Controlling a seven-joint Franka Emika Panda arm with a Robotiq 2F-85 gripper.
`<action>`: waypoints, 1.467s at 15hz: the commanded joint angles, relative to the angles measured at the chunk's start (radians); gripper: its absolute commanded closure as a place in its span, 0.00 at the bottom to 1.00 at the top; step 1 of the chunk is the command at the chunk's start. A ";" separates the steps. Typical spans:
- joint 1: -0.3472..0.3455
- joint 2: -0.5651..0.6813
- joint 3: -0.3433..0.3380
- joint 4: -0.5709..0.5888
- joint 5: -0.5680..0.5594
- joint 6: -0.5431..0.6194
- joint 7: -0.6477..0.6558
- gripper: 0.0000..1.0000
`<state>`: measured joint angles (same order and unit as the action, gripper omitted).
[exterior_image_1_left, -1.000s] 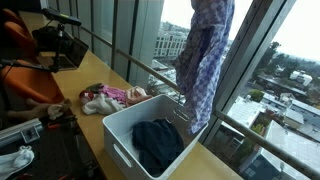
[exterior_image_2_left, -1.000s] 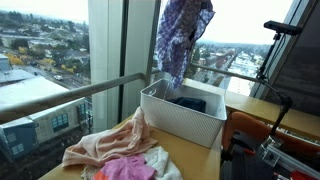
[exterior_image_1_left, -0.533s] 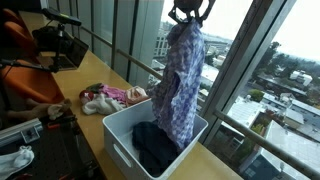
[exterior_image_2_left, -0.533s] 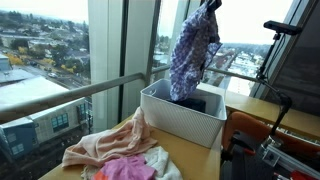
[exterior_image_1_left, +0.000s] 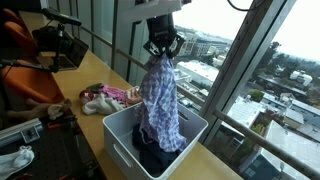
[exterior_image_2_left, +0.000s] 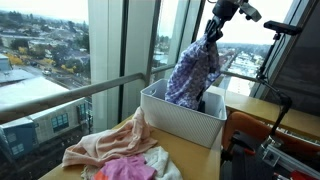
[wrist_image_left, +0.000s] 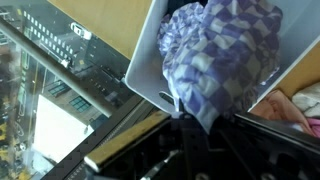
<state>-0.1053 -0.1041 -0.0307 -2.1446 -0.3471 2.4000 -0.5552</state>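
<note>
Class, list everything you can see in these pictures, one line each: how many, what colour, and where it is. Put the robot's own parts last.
blue-and-white checked cloth garment: one, blue and white, hanging from the hand with its lower end inside the bin
white plastic bin: one, white, on the table by the window
dark navy cloth garment: one, navy, lying in the bottom of the bin
pink clothes pile: one pile, pink, on the table beside the bin
peach cloth: one, peach, on the table next to the pink pile
long wooden table: one, light brown, along the window
orange chairs: three, orange, behind the table
hand: one, black, above the bin, shut on the checked garment
</note>
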 joint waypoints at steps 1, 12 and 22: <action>0.019 -0.007 -0.017 -0.060 -0.019 0.034 0.033 0.99; 0.018 0.026 -0.030 -0.071 -0.012 0.036 0.030 0.68; 0.023 0.018 -0.039 -0.035 0.019 0.030 0.001 0.08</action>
<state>-0.0989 -0.0812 -0.0598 -2.1982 -0.3484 2.4161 -0.5354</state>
